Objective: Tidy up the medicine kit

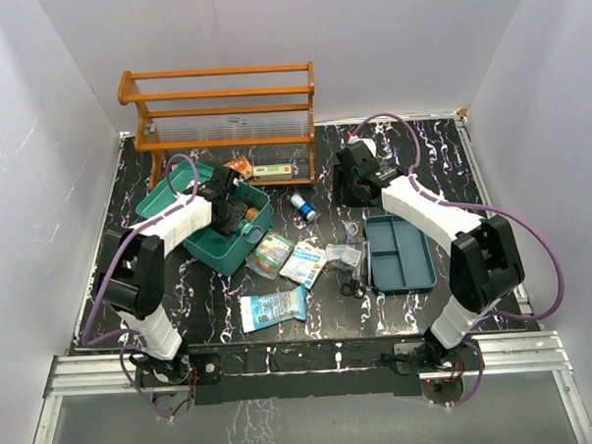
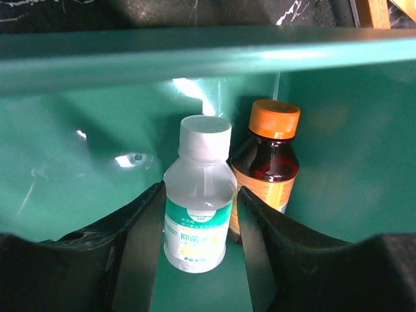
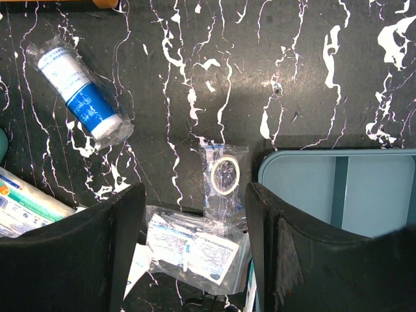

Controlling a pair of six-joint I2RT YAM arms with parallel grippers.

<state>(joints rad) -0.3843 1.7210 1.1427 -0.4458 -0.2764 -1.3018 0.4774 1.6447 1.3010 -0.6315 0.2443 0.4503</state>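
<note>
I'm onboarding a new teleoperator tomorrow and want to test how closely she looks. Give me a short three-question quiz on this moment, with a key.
1. True or false: the blue-and-white wrapped roll lies on the black marbled table, outside the slate-blue compartmented plastic tray.
2. Inside the teal-green plastic box, the brown bottle has a cap of which colour? A orange, B white, C blue.
3. Which gripper is down inside the box, its fingers either side of a clear white-capped bottle?

Key
1. True
2. A
3. The left gripper
</note>
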